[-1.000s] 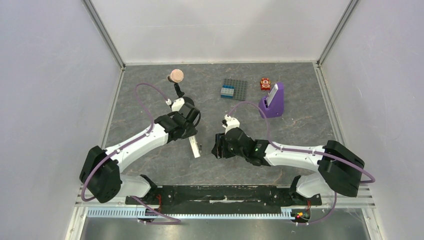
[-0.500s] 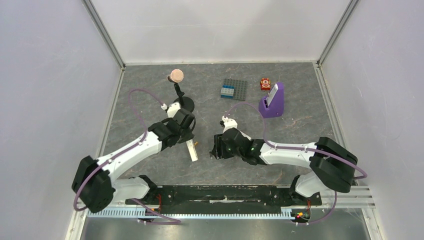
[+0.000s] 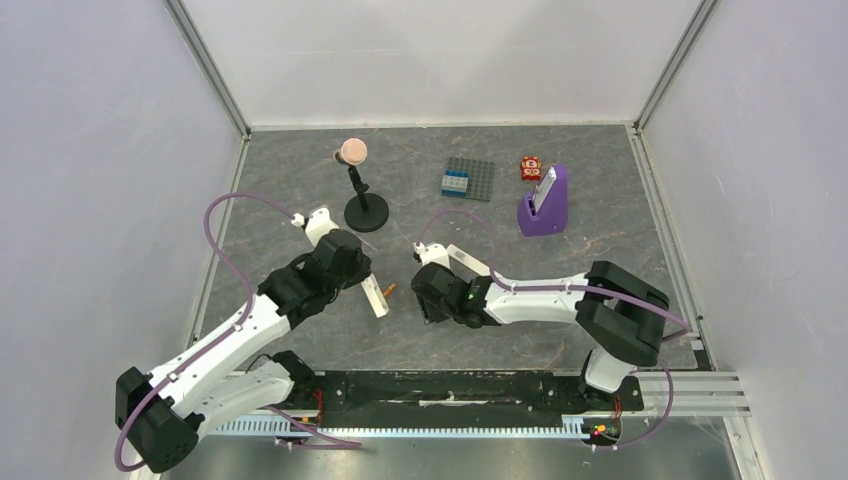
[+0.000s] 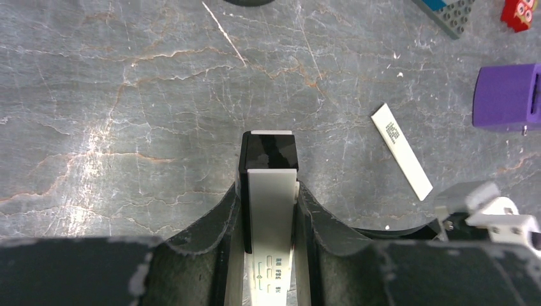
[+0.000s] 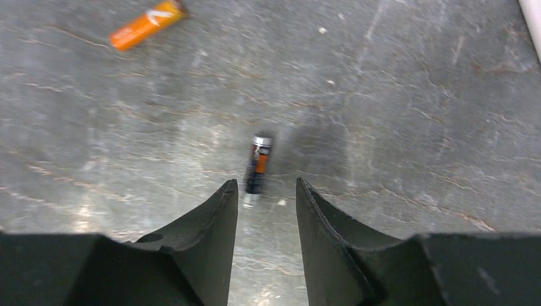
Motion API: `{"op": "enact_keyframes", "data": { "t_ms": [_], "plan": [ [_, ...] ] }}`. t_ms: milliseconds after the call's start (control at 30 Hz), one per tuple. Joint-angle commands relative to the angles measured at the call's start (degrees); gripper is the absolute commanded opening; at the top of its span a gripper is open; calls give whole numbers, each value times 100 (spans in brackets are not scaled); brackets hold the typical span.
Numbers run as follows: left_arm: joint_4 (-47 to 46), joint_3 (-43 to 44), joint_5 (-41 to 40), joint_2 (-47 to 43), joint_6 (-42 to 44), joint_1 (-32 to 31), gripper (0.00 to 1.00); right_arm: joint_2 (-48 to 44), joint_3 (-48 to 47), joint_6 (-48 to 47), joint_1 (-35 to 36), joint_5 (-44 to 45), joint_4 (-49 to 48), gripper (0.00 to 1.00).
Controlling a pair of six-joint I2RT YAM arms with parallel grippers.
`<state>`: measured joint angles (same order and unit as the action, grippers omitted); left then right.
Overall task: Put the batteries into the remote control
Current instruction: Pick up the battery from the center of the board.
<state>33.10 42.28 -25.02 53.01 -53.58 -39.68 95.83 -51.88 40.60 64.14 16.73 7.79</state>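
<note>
My left gripper (image 4: 268, 190) is shut on the remote control (image 4: 271, 217), a slim white bar that sticks out past the fingertips with a dark end. From above, the remote control (image 3: 376, 298) slants well above the table, held by the left gripper (image 3: 360, 282). The orange battery (image 5: 148, 23) lies on the table beside it, and also shows from above (image 3: 388, 291). The dark grey battery (image 5: 258, 167) lies just ahead of my right gripper (image 5: 265, 186), its near end by the left fingertip. The right gripper is open and holds nothing. It hangs low over the table (image 3: 432, 300).
A thin white strip (image 4: 402, 151) lies flat on the table right of the remote. The purple wedge stand (image 3: 545, 205), a grey brick plate (image 3: 468, 179), a small red block (image 3: 530, 167) and a black stand with a pink ball (image 3: 353, 152) sit toward the back.
The left gripper has risen and the right gripper has come down. The left gripper carried the remote with it. The right gripper's jaws have narrowed as it came over the dark battery.
</note>
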Motion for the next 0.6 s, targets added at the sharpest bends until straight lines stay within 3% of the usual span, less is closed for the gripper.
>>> {"op": "enact_keyframes", "data": {
  "t_ms": [0, 233, 567],
  "plan": [
    [-214, -27, -396, -188, -257, -16, 2, 175, -209, -120, 3, 437, 416, 40],
    [-225, -32, -443, -243, -258, -13, 2, 431, -305, -202, 10, 386, 530, 30],
    [-755, -254, -6, -351, 113, -7, 2, 299, -289, -530, 11, 188, 467, 2]
  ]
}}
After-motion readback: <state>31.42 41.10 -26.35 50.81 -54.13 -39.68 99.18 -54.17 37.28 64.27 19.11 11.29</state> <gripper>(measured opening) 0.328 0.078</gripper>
